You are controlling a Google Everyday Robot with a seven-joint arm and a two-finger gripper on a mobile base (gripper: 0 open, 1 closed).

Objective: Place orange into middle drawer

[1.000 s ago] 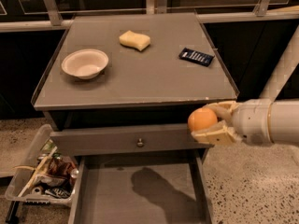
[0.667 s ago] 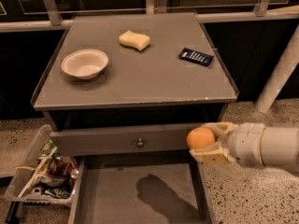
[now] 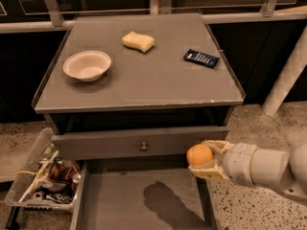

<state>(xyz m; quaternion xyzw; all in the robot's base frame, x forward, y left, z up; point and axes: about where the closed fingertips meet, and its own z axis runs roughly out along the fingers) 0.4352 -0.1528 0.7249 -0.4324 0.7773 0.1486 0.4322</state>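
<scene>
Partly hidden by fingers [image 3: 207, 170], orange [image 3: 199, 155] overhangs middle drawer [image 3: 124, 195].

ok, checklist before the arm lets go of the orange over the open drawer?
1. Orange held in gripper: ok, clamped on both sides, at the drawer's right back.
2. Middle drawer pulled open: ok.
3. Drawer floor bare where it would land: ok, only a shadow there.
4. Orange inside the drawer's right wall: cannot tell, it hangs about at that edge.
5. Clearance from the knob drawer above: cannot tell, the two overlap in this view.
</scene>
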